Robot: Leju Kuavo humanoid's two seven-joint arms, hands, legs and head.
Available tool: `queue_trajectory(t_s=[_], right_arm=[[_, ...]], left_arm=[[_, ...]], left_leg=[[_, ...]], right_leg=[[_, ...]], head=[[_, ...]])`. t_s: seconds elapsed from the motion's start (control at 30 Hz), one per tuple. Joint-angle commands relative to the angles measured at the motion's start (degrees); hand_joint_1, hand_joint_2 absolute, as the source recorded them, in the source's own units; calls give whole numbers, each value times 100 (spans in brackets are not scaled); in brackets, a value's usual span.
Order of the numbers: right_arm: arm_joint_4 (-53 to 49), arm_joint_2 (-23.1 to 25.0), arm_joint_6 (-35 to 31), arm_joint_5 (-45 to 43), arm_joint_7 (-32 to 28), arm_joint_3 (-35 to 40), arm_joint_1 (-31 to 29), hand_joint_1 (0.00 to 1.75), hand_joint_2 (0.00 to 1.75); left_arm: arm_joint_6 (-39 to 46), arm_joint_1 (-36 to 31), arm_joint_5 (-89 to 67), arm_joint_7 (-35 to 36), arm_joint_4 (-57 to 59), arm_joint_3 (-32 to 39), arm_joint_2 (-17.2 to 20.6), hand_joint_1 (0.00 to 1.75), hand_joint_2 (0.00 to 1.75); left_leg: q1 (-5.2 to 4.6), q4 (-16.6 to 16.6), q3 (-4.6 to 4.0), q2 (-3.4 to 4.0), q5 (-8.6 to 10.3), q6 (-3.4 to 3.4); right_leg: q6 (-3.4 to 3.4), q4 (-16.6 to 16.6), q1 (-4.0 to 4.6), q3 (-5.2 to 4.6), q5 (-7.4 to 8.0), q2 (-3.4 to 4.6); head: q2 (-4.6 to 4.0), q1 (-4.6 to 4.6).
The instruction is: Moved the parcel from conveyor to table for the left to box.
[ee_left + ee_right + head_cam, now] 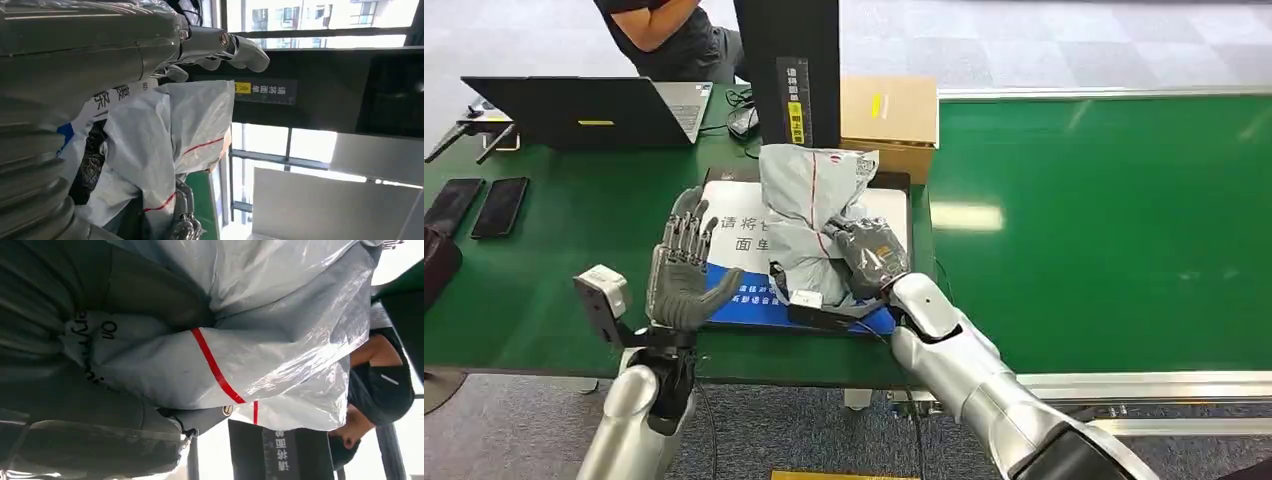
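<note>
Item: grey parcel (809, 215), upright on the blue-and-white mat (734, 205) at counter (544, 250) centre, gripped by right hand (869, 255). Left hand (682, 270) released, fingers spread, just left. Risk: the soft bag likely slumps or topples when let go, sliding off the mat.

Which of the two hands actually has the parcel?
The right hand: its fingers are wrapped around the grey parcel over the white-and-blue mat. The left hand stands open beside it, holding nothing.

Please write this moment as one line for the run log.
right hand: grips parcel | parcel: over mat on table | left hand: open beside parcel
</note>
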Motion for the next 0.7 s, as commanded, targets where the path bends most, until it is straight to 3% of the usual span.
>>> queue_trajectory(t_s=[0.03,0.07,0.1,0.3,0.6,0.7], right_arm=[[54,-3,-21,77,401,73,-284,110,175],[66,-17,-12,76,418,65,-287,16,175],[96,-29,12,80,461,56,-292,0,175],[185,-103,200,84,587,16,-274,0,175],[183,-130,-320,57,383,-100,-137,0,175],[33,-100,-542,-202,22,-307,-46,0,175]], left_arm=[[-42,-464,-6,15,696,-248,16,0,175],[-42,-471,-4,15,704,-249,15,0,175],[-42,-479,0,15,712,-250,16,0,175],[-49,-472,14,15,718,-241,28,0,175],[-85,-436,9,15,713,-249,13,0,175],[-58,-424,27,15,715,-241,11,0,175]], left_leg=[[-1,-2,2,-12,3,-3],[1,-3,7,-14,3,-4],[1,-8,13,-18,5,-5],[0,-5,10,-16,2,-3],[2,-7,17,-16,2,-3],[2,-7,15,-15,3,-3]], right_leg=[[-4,1,-2,3,-1,-3],[-5,-2,1,10,-1,-2],[-7,-6,0,16,0,-2],[-5,-3,-1,12,-2,-4],[-5,-9,2,19,0,-2],[-5,-8,1,16,0,-3]], head=[[0,0],[0,2],[0,2],[0,2],[0,0],[0,2]])
